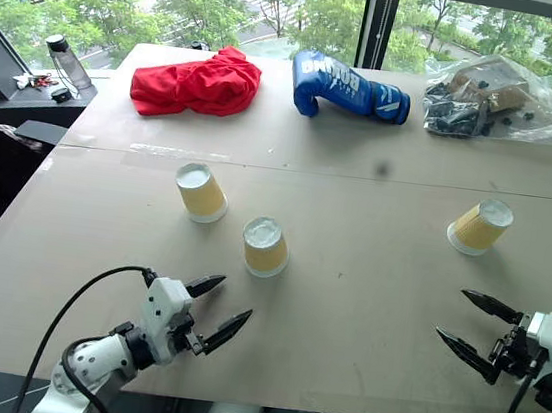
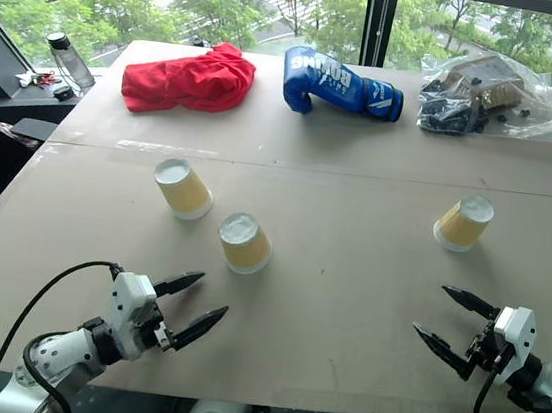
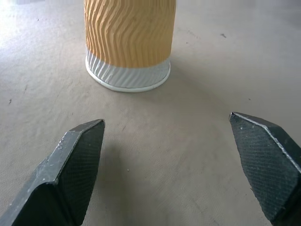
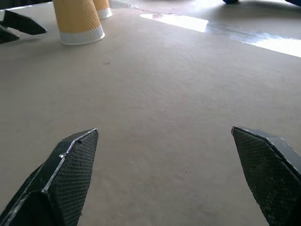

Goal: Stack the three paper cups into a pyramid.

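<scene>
1. Left eye view: three paper cups stand upside down, apart on the table (image 1: 344, 306) — one (image 1: 201, 192) left, one (image 1: 265, 246) just beside it, one (image 1: 480, 227) right.
2. Left gripper (image 1: 218, 308) is spread wide, empty, near the middle cup.
3. Right gripper (image 1: 473, 326) is spread wide, empty.

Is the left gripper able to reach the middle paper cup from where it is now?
Probably yes. The left gripper is open and points toward the middle cup, which stands upside down on the bare table just ahead of it. Nothing lies between them; the next cup stands apart, farther back.
</scene>
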